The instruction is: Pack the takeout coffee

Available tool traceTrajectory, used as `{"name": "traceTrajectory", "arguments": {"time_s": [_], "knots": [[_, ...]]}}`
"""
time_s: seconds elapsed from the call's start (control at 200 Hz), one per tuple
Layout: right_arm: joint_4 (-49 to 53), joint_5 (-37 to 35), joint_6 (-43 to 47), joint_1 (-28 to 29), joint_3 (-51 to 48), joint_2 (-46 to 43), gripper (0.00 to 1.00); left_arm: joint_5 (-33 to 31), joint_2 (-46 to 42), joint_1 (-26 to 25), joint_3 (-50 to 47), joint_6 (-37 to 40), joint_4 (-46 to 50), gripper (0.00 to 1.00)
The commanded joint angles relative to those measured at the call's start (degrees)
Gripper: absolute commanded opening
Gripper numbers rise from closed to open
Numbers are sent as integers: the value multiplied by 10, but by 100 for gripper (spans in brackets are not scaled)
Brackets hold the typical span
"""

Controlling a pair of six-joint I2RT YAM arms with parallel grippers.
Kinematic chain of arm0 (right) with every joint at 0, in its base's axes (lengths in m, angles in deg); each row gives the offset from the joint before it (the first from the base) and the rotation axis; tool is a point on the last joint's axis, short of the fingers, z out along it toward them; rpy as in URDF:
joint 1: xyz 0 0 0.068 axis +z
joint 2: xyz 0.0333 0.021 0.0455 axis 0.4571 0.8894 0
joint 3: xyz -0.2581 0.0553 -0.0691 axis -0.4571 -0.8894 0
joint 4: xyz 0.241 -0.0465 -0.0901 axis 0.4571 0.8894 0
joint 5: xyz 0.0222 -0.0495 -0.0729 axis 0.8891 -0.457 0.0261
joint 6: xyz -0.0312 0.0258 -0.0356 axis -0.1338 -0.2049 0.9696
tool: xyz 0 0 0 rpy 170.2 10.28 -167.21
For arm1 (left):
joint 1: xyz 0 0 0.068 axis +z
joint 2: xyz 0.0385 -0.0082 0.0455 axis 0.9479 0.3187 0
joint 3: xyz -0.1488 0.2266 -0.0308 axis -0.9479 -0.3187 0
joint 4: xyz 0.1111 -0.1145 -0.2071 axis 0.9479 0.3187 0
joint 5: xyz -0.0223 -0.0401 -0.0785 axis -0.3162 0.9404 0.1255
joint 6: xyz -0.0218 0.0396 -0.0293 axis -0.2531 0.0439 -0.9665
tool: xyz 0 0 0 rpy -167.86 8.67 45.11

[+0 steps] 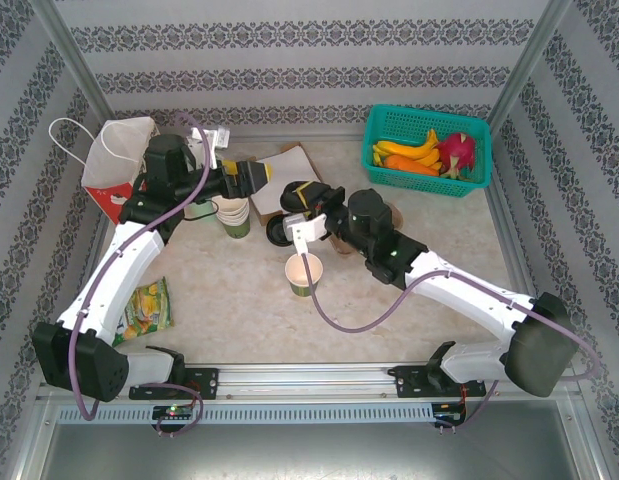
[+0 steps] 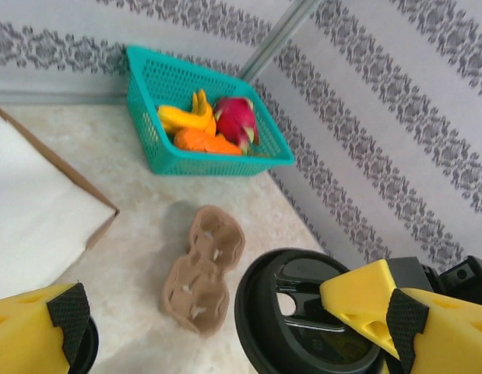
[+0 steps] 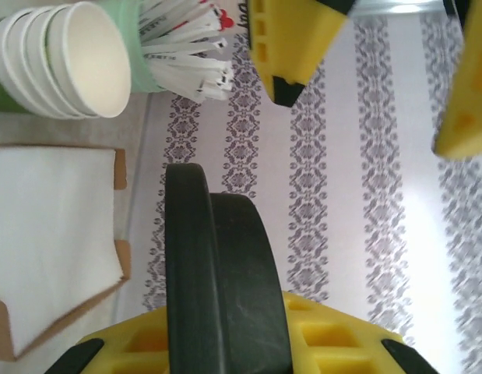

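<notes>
My right gripper (image 1: 301, 200) is shut on a round black plastic lid (image 3: 217, 265), held on edge between its yellow fingers (image 3: 334, 343). The left gripper (image 2: 234, 315) stands wide open short of that lid (image 2: 303, 312), its pads apart from the rim. From the right wrist the left gripper's yellow fingers (image 3: 291, 39) hang above the lid. A single green paper cup (image 1: 304, 273), lidless with a cream inside, stands on the table in front of both grippers. A lidded takeout coffee is out of view.
A brown two-cup carrier (image 2: 202, 269) lies under the right arm. Stacked lidless cups (image 1: 232, 215) and a cup of white sticks (image 3: 186, 47) stand by the left gripper. A napkin box (image 1: 289, 170), teal fruit basket (image 1: 427, 150), paper bag (image 1: 114, 165) and snack packet (image 1: 144, 310) ring the table.
</notes>
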Motion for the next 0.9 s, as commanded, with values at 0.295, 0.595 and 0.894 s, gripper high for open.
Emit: {"name": "traceTrajectory", "arguments": {"time_s": [0.295,0.595,0.894], "knots": [[-62,44,269,10,-24,18,3,50,34,3,99,201,236,96],[-67,65,303,13,-12,38,4,50,105,-11,184,288,388,76],[-73,117,299,12,-6,37,5,56,134,-29,199,334,407,54]]}}
